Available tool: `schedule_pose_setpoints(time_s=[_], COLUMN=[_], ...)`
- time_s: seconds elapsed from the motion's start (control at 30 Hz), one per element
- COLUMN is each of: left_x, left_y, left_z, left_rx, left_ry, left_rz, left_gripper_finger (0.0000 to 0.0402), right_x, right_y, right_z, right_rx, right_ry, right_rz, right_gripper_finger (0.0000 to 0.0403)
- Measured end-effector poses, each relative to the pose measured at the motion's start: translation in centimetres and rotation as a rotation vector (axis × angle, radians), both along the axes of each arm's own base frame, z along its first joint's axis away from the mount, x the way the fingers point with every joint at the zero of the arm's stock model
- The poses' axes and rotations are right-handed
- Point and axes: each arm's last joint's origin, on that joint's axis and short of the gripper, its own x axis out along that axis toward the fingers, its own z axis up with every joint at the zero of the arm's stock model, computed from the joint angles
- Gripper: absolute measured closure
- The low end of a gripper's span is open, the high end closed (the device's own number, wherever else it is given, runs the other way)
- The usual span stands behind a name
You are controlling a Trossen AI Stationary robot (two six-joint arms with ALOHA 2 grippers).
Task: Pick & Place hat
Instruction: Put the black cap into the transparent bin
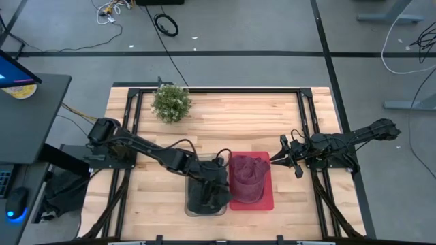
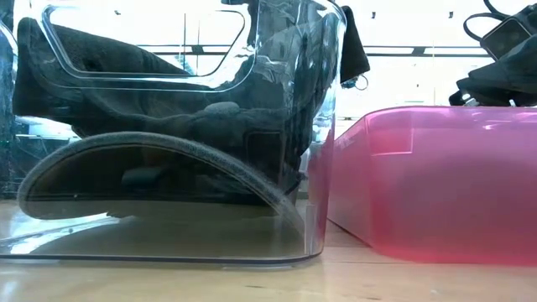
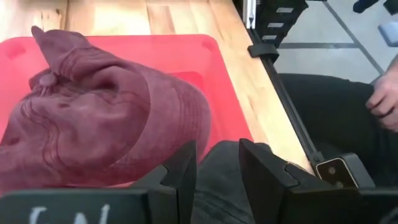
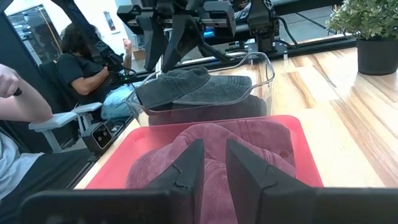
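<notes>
A dark grey hat (image 4: 186, 84) lies on top in the clear bin (image 4: 266, 70), near the table's near edge; the low view shows a grey brim (image 2: 168, 149) bowed against the bin's floor. My left gripper (image 3: 217, 152) stands over this bin (image 1: 206, 194), open, pointing down, with grey cloth (image 3: 217, 183) showing between its fingers. A maroon hat (image 1: 246, 178) sits crown-up in the red bin (image 1: 266, 201) beside it. My right gripper (image 1: 274, 160) hovers at the red bin's right side, open by a narrow gap, pointing at the maroon hat (image 4: 264, 140). My left gripper comes at the grey hat from above, with its fingers (image 4: 177, 46) reaching down to the hat's crown (image 4: 163, 79). Grey cloth fills the gap between them in the left wrist view. Whether the fingers touch the hat, I cannot tell.
A small potted plant (image 1: 170, 102) stands at the table's far left. Bare wood lies between it and the bins. Black frame rails (image 1: 306, 116) run along both sides of the table. People sit beyond the table's near edge: a hand (image 3: 385, 99) and a seated person (image 4: 81, 68).
</notes>
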Motion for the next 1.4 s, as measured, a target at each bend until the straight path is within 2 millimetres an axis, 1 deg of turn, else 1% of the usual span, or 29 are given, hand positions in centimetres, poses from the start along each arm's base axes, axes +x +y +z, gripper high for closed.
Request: schedule_pose_setpoints(time_s=[0.1,0.2,0.3,0.43,0.6,0.7,0.97,1.2,1.33,1.4], left_x=[-0.1,-0.2,-0.3,-0.3,-0.7,-1.1,-1.6,-1.1,-1.0,-1.2], left_y=[-0.1,-0.4,-0.6,-0.6,-0.6,-0.8,-0.7,-0.2,0.2,0.2], left_z=[0.0,-0.1,-0.8,-1.1,-1.7,-2.0,-2.7,-3.8,-3.4,-2.8], left_rx=[-0.007,-0.039,-0.057,-0.065,-0.09,-0.108,-0.092,-0.097,-0.129,-0.151], left_ry=[0.005,0.028,0.083,0.106,0.182,0.243,0.332,0.356,0.355,0.345], left_rz=[-0.014,-0.067,-0.084,-0.092,-0.133,-0.138,-0.128,-0.114,-0.13,-0.142], left_gripper_finger=[0.0278,0.0278,0.0278,0.0278,0.0278,0.0278,0.0278,0.0278,0.0278,0.0278], right_x=[0.0,0.0,0.0,0.0,0.0,0.0,0.0,0.0,0.0,0.0], right_y=[0.0,0.0,0.0,0.0,0.0,0.0,0.0,0.0,0.0,0.0], right_z=[0.0,0.0,0.0,0.0,0.0,0.0,0.0,0.1,0.0,0.0], right_rx=[0.0,0.0,0.001,0.001,0.001,0.001,0.001,0.001,0.001,0.001], right_ry=[-0.002,-0.002,-0.003,-0.003,-0.004,-0.004,-0.004,-0.006,-0.003,-0.004], right_rz=[0.0,0.0,0.0,0.0,0.0,0.0,0.0,0.0,0.0,0.0], right_gripper_finger=[0.0334,0.0334,0.0334,0.0334,0.0334,0.0334,0.0334,0.0334,0.0334,0.0334])
